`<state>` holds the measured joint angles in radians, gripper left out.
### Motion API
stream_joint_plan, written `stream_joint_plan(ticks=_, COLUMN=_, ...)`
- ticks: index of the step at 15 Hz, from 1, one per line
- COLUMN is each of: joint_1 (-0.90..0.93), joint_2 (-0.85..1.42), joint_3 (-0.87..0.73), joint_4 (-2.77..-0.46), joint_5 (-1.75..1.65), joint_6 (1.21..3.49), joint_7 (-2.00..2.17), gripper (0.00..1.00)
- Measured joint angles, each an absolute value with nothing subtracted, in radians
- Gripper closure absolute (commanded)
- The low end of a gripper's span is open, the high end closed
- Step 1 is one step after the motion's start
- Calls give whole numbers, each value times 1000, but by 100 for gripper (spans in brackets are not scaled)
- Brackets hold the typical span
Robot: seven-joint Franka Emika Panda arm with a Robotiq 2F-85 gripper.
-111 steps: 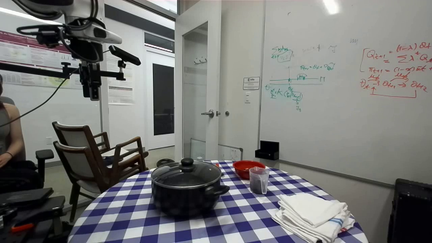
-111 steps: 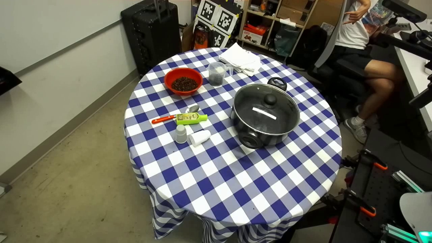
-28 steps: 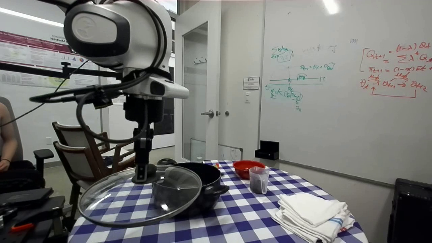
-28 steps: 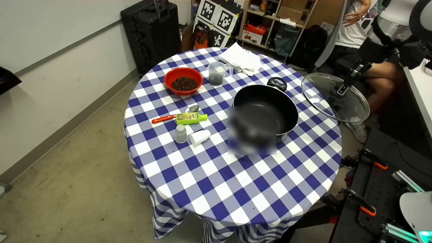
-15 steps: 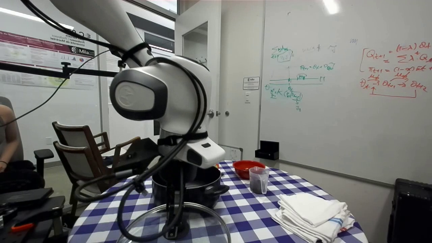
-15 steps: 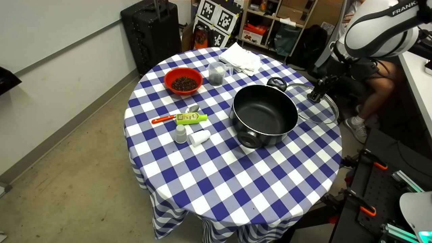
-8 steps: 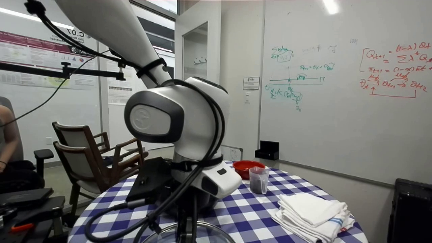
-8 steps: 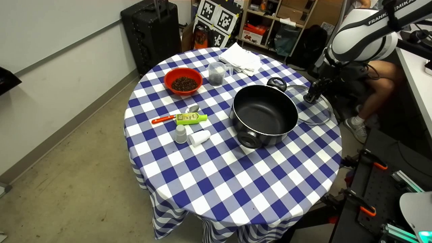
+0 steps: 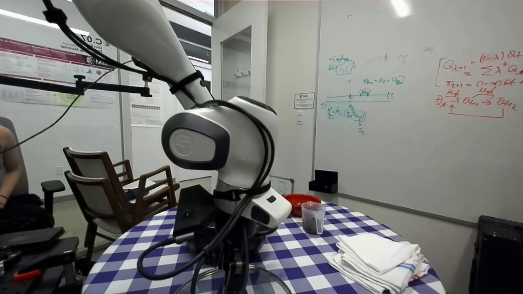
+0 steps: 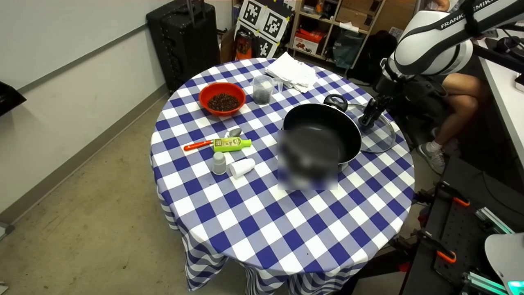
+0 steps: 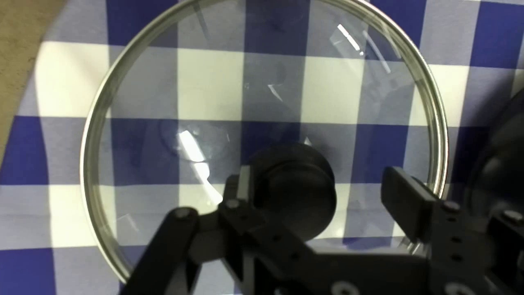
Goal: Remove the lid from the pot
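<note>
One round table [image 10: 262, 246] bore the uncovered pot [image 10: 323, 133]; beside it, near the table's edge, lay the glass lid [image 11: 266, 94]. The gripper [image 11: 321, 186] gaped astride the knob [image 11: 301, 196], holding nothing; release seemed done, a straight lift called for.

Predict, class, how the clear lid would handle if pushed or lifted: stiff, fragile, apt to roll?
The lid is likely stiff but breakable: it looks like glass bound by a shiny rim. Seemingly flat on the cloth, it would probably slide rather than roll. Lifted by its round knob, it might swivel.
</note>
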<state>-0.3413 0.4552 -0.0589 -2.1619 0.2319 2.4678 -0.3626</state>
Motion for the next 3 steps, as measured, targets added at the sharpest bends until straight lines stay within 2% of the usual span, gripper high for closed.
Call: stream_joint_plan(ticks=3, joint_1=-343, joint_2=455, joint_3=-45, joint_4=-2162, joint_5=237, joint_6=2468, joint_7=-373, gripper=11)
